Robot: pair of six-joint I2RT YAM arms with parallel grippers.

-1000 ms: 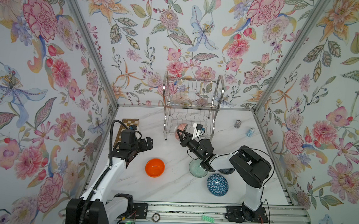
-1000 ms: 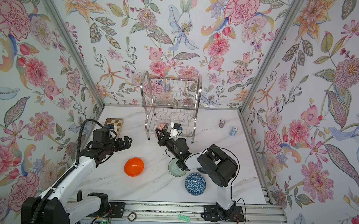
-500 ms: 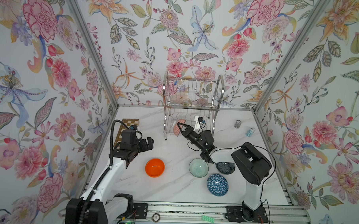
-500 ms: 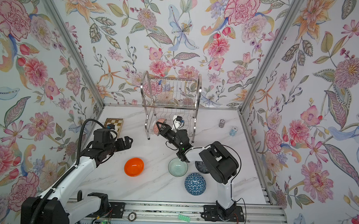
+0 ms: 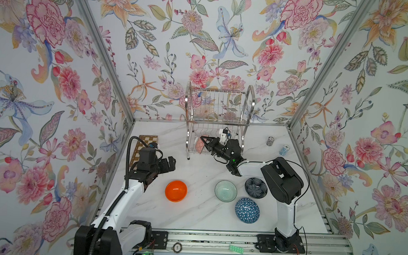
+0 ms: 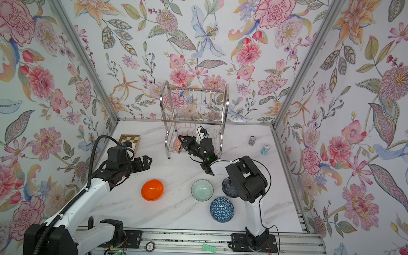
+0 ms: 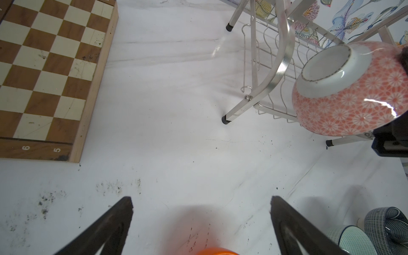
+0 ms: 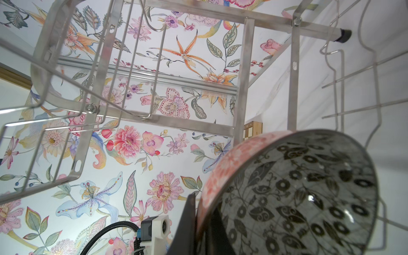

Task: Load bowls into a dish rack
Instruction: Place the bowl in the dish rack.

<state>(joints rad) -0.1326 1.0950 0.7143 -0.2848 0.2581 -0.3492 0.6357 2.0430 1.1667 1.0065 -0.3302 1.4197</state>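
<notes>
Floral bowl [image 5: 200, 144] hangs on edge at the dish rack's [image 5: 219, 103] lower tier, near the table's [image 5: 195, 216] far edge, right gripper [image 5: 204, 142] clamped on its rim. We fear a knock against the rack twisting it loose; left gripper [image 5: 168, 163] hovers open.

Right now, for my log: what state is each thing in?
dish rack, upright
floral bowl, tilted at its lower shelf
orange bowl, upright on table
mint bowl, upright on table
navy bowl, upright on table
triangle bowl, on table
left pincer, open
right pincer, shut on floral bowl
</notes>
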